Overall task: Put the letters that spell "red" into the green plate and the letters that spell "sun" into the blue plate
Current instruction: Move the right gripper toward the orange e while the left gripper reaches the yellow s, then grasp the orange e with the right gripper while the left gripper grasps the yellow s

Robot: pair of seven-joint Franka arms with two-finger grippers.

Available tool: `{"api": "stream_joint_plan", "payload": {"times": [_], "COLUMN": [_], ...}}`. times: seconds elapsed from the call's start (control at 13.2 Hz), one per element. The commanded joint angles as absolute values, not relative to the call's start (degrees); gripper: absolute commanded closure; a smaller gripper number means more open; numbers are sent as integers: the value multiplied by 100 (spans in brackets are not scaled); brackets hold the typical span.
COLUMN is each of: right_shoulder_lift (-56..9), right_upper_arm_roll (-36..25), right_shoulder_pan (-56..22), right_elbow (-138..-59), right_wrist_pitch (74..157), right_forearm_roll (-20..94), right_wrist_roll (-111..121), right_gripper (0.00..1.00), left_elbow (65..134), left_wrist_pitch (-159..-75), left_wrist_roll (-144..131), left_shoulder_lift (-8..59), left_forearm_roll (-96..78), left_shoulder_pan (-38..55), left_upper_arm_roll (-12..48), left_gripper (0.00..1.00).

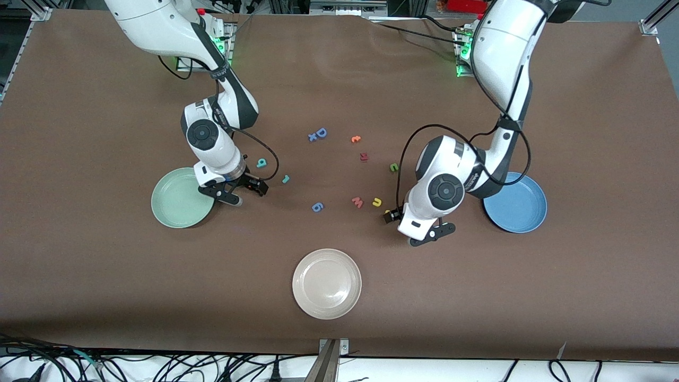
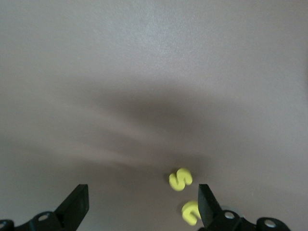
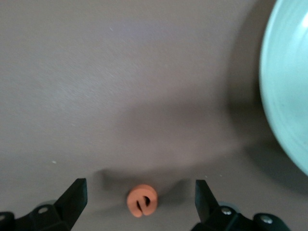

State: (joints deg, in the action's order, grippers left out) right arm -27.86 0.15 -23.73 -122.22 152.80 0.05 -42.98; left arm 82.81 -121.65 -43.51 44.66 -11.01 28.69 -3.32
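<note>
Reading the surface (image 1: 79, 276) as a clock from the front camera, with six nearest it, the whitish plate (image 1: 326, 284) sits at six and has no part in the job.

Next out, at about four, the left gripper (image 1: 416, 225) hangs low over the yellow "s" (image 2: 180, 179). Its fingers are spread wide and hold nothing. The "s" lies close to one finger, not centred, and a second yellow piece – probably the "u" (image 1: 376, 201) – is just beside it, so a careless close could catch both. The blue plate (image 1: 517, 204) is at three, near that gripper.

At nine is the green plate (image 1: 180, 199), and the right gripper (image 1: 238, 192) is just beside its rim, jaws apart and empty, with the orange "e" (image 3: 141, 200) on the surface between them.

These letters look tiny, light and stiff (likely foam or plastic). They would skid if nudged and ask for a low, centred pinch across the body. Being so thin, they leave little to grip above the surface.

Farther out toward the middle lie the teal "r" (image 1: 285, 179) and teal "d" (image 1: 261, 163). The olive "n" (image 1: 394, 167) is at about two, well apart from its neighbours. The plates' raised rims need clearing – otherwise there is open surface around each plate, and the arms work separate ends.
</note>
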Motion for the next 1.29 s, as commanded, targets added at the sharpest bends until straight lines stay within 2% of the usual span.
{"api": "stream_joint_plan", "payload": {"times": [0.0,0.15,0.3,0.46,0.61,0.76,0.84,1.22], "right_shoulder_lift": [-2725,-2725,-2725,-2725,-2725,-2733,-2733,-2733], "right_upper_arm_roll": [0,0,0,9,9,9,17,88], "right_shoulder_pan": [-2408,-2408,-2408,-2408,-2417,-2417,-2417,-2435], "right_elbow": [-12340,-12349,-12349,-12349,-12349,-12340,-12340,-12313], "right_wrist_pitch": [15267,15161,15161,15152,15152,15152,15118,14968], "right_forearm_roll": [88,88,88,79,79,79,79,88], "right_wrist_roll": [-4359,-4359,-4333,-4307,-4289,-4271,-4271,-4315], "right_gripper": [1,6,21,28,40,58,61,60], "left_elbow": [8139,8130,8130,8130,8147,8147,8182,8200], "left_wrist_pitch": [-12401,-12558,-12674,-12674,-12683,-12709,-12813,-12964], "left_wrist_roll": [-4710,-4720,-4728,-4729,-4729,-4737,-4772,-4939], "left_shoulder_lift": [4763,4895,4957,4966,4966,4975,4966,4983], "left_forearm_roll": [-1239,-1475,-1503,-1582,-1634,-1704,-1722,-1705], "left_shoulder_pan": [3014,3120,3164,3199,3260,3287,3322,3357], "left_upper_arm_roll": [-404,-404,-404,-404,-404,-404,-404,-413], "left_gripper": [0,0,0,1,5,12,17,49]}}
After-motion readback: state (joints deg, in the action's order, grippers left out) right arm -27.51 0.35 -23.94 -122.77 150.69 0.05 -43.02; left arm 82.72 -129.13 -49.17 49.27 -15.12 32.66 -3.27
